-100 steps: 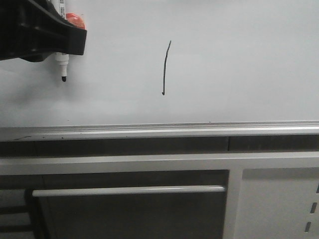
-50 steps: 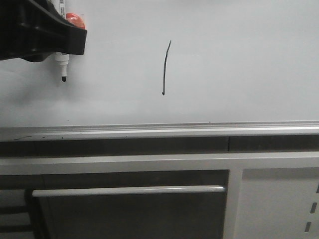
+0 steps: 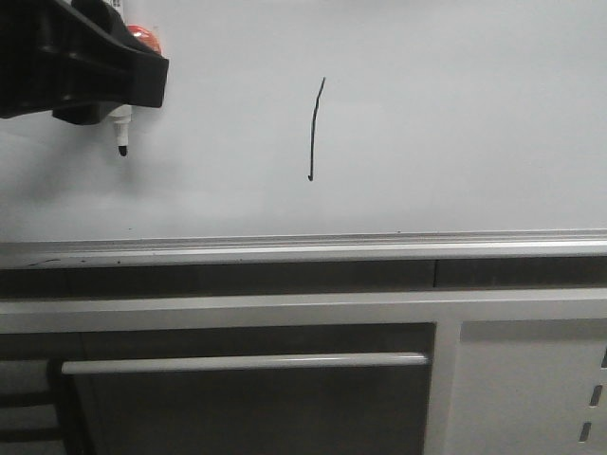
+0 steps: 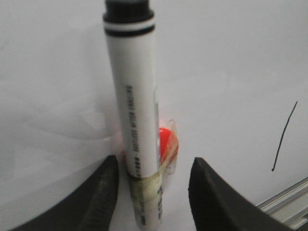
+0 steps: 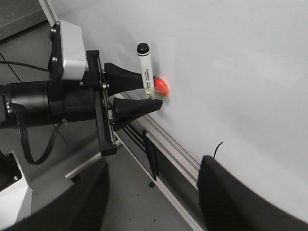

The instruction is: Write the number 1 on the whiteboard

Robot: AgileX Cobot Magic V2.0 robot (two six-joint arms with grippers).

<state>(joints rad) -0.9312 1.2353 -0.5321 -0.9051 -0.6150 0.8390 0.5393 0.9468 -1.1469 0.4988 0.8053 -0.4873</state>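
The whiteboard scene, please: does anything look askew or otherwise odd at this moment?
Only small things. The number 1 on the whiteboard leans and bows slightly, with a tiny hook at its foot. The marker pen stands between the left gripper's open fingers, seemingly fixed to an orange holder with yellowed tape.

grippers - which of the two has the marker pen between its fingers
The left gripper: the marker pen stands between its open fingers on the whiteboard. The right gripper has nothing between its fingers.

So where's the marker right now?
In the front view the marker is at the whiteboard's upper left, tip down, between the left end effector's fingers, well left of the number 1.
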